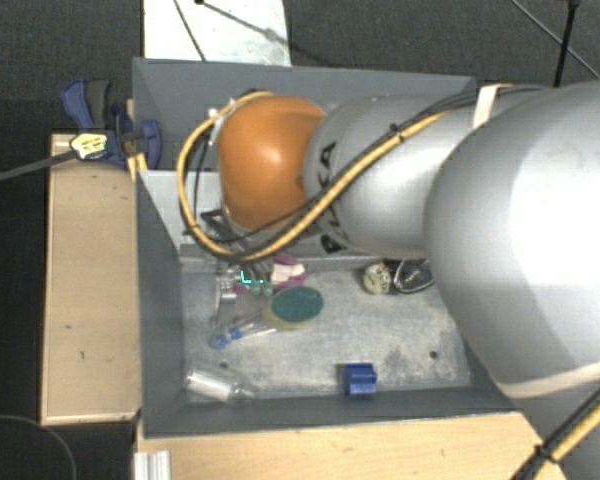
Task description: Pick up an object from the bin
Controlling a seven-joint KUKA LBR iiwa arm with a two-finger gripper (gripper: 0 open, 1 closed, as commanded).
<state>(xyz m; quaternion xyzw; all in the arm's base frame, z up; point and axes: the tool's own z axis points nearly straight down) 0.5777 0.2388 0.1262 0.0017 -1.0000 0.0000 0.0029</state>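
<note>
The big silver arm (460,178) comes in from the right and pretty much covers the back half of the grey metal bin (160,308). Its rounded orange cover (265,158) sits at the wrist, with a yellow-and-black cable (195,163) looping around the left side of it. The gripper (230,303) hangs right below that cover, low over the bin floor in the back-left area. Honestly can't tell if it's spread or pinched shut, since the cover and the clutter hide that part, and I can't see anything clearly held in it.

Closest thing to it is a thin clear plastic piece with a blue end (236,332), lying at a slant on the floor just in front of the gripper, blue end pointing left. Touching or nearly touching that on the right is a dark green round flat disc (298,305). Just behind the disc, up against the arm, there's a small pink and white object (286,267), half hidden.

Further right along the back there's a pale yellowish round thing (378,279) right beside a black object (415,276), both tucked under the arm. Near the front wall sits a small blue block (358,378), well apart from the gripper, and in the front-left corner a crumpled clear plastic bit (210,386).
</note>
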